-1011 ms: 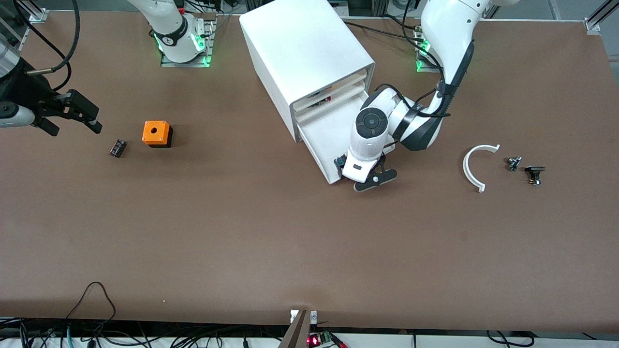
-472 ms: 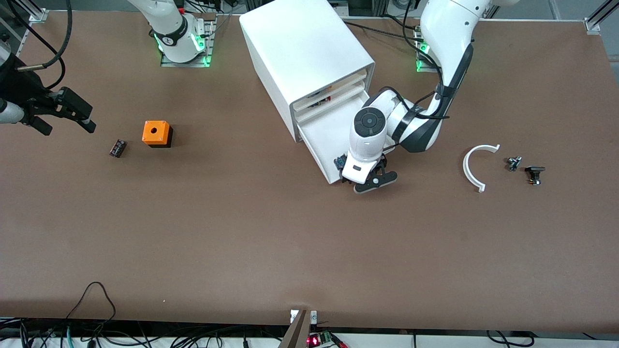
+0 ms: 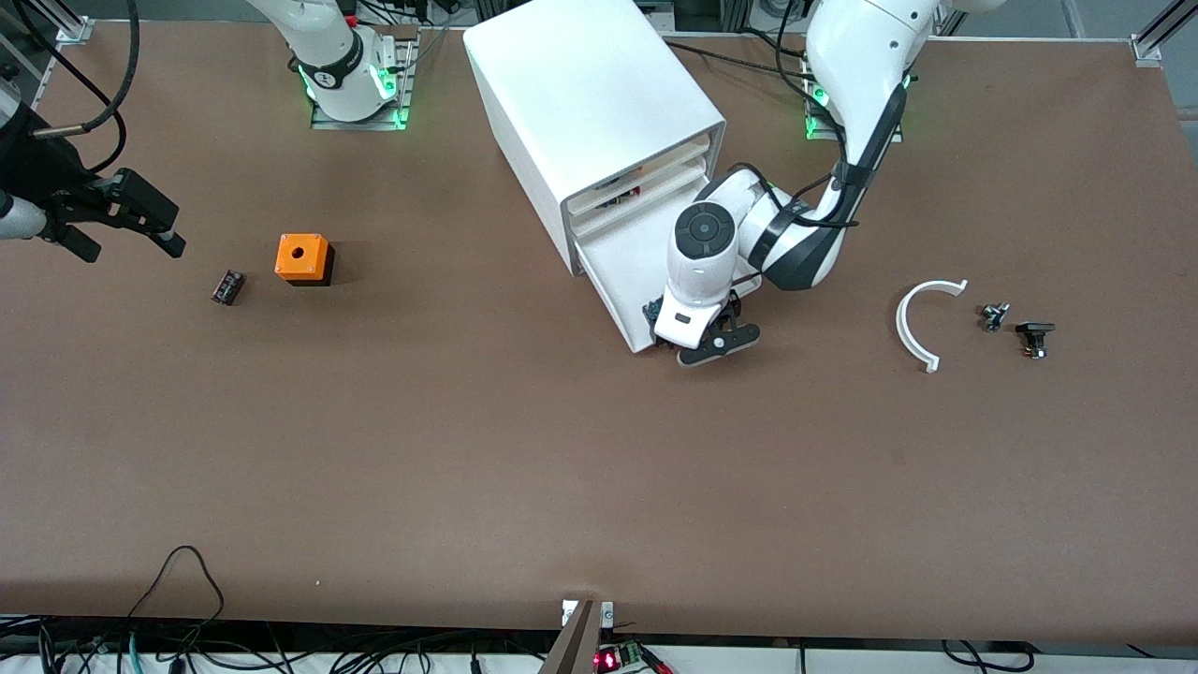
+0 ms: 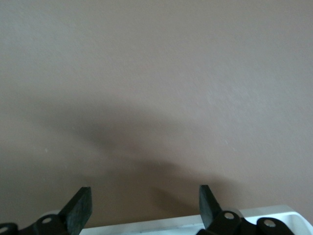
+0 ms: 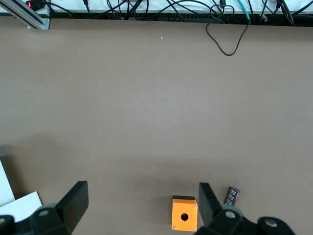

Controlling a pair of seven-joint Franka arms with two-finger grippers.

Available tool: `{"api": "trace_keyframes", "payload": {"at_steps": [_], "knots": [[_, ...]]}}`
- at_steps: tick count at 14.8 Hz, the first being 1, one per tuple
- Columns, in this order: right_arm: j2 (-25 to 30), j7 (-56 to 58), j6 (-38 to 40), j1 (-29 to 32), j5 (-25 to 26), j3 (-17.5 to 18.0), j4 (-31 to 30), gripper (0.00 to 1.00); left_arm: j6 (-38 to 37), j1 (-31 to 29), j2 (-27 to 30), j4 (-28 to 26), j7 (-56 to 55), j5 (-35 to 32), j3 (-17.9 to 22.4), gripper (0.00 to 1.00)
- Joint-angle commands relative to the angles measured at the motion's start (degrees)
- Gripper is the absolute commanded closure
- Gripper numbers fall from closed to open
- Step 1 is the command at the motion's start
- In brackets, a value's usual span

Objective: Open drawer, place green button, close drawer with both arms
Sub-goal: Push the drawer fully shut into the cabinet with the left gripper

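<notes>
The white cabinet (image 3: 590,94) stands at the table's middle, near the arm bases. Its lowest drawer (image 3: 622,271) is pulled out toward the front camera. No button can be made out in the drawer. My left gripper (image 3: 704,344) is open and empty at the drawer's front end. In the left wrist view (image 4: 145,196) the drawer's white rim (image 4: 171,226) lies between its fingers. My right gripper (image 3: 131,245) is open and empty, in the air over the right arm's end of the table, and also shows in the right wrist view (image 5: 142,193).
An orange box with a hole (image 3: 302,257) and a small black part (image 3: 227,286) lie toward the right arm's end. A white curved piece (image 3: 922,323) and two small dark parts (image 3: 994,316) (image 3: 1034,337) lie toward the left arm's end. The two upper drawers are shut.
My left gripper has shifted slightly along the drawer's front end toward the cabinet. My right gripper has drawn back a little toward its end of the table.
</notes>
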State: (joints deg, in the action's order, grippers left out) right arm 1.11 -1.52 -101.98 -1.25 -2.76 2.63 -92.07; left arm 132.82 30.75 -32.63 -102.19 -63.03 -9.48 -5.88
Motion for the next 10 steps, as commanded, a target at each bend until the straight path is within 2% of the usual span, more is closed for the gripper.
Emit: {"api": "trace_keyframes", "payload": {"at_steps": [1,3,8,10], "knots": [[-0.7,0.0,1.3,0.9,0.7,0.9,1.7,0.0,-0.5,0.3,3.5,-4.6,-3.1,-2.0,-2.6,0.03],[-0.9,0.0,1.3,0.9,0.7,0.9,1.8,0.0,-0.5,0.2,3.9,-6.4,-4.5,-2.0,-4.7,0.03],[-0.9,0.1,1.2,1.0,0.7,0.9,1.8,0.0,-1.2,1.1,4.1,-7.0,-9.0,-2.0,-6.6,0.03],[-0.9,0.1,1.2,1.0,0.6,0.9,1.8,0.0,-3.3,0.5,4.2,-7.0,-9.0,-2.0,-9.0,0.03]]}}
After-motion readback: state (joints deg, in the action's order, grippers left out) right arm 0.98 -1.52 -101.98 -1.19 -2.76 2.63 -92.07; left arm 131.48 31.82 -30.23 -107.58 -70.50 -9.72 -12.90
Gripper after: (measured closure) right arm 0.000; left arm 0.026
